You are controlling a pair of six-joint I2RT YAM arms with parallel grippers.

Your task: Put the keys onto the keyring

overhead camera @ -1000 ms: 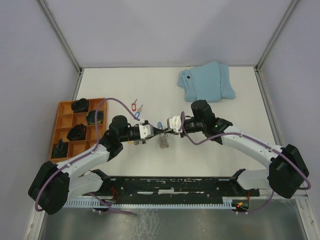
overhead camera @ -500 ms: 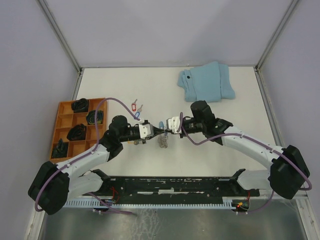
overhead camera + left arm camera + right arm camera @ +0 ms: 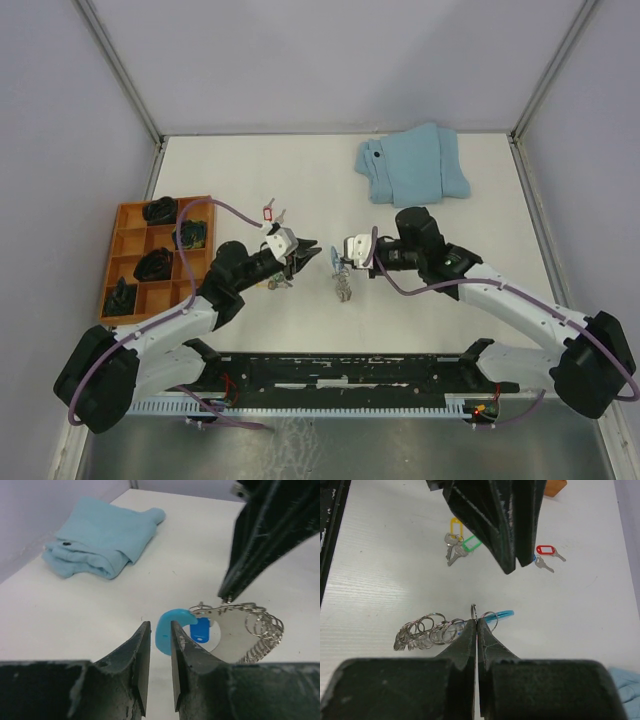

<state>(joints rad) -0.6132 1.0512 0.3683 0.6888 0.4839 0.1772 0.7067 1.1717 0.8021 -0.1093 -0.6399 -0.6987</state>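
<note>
Right wrist view: right tool [image 3: 476,622] clamped on grey beaded-wire keyring with blue plastic curve [image 3: 504,613], presented for threading; left tool [image 3: 159,626] slightly apart, empty. Next, likely: fetch red-tagged silver key [image 3: 545,549]

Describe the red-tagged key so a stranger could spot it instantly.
Find the orange compartment tray at the left of the table. Just right of its far corner, beyond the left claw, lies the red-tagged key. Its tag alone is red, unlike the yellow-tagged key and green-tagged key nearby.

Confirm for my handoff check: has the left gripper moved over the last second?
Yes. The left gripper has drawn back leftward, toward the orange tray and away from the keyring.
</note>
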